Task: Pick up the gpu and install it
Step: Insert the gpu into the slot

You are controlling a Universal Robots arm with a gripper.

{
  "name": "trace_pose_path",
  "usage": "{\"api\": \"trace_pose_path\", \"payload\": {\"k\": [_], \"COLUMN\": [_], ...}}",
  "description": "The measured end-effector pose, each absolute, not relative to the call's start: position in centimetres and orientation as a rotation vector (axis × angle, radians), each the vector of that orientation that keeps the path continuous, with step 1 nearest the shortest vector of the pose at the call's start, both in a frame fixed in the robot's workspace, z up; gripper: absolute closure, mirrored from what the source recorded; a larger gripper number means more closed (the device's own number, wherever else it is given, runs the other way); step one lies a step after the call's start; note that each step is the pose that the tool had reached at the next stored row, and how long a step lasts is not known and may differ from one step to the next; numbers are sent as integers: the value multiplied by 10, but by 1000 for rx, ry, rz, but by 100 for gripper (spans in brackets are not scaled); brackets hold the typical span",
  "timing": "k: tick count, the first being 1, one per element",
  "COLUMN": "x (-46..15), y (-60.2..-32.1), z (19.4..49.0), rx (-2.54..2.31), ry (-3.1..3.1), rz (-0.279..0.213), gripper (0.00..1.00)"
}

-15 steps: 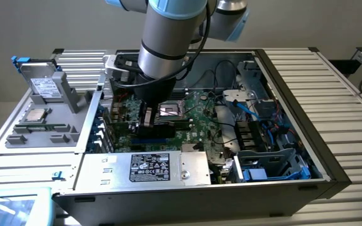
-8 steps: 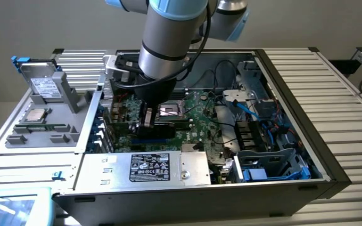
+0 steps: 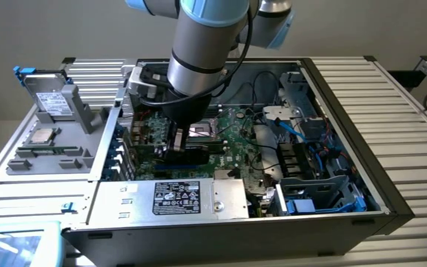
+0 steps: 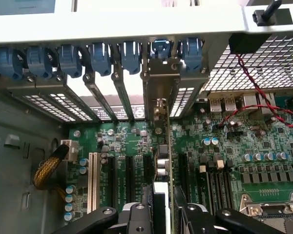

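an open computer case [image 3: 391, 207] lies on a ribbed metal table [image 3: 402, 94]. inside it sits a green circuit board [image 3: 232, 142], with a silver box with a black label [image 3: 173, 199] at the near edge and blue cables [image 3: 302, 136] toward the exterior view's right. on the exterior view's left a drive [image 3: 50, 103] stands in a grey holder above a square chip [image 3: 44, 135]. close up, blue clips [image 4: 68, 61] line the perforated slot covers [image 4: 49, 100]. a white slot [image 4: 93, 180] stands beside a yellow braided cable [image 4: 49, 168], and twisted red and black wires [image 4: 254, 92] cross the board.
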State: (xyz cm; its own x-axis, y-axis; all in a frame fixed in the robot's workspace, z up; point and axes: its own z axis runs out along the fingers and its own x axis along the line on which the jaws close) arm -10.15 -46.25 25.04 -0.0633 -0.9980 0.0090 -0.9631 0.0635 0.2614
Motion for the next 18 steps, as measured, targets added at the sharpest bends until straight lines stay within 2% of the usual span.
{"api": "trace_pose_path", "payload": {"k": [18], "x": [-102], "y": [-462], "z": [246], "rx": [2004], "ry": [-2153], "rz": [-278], "gripper": [73]}}
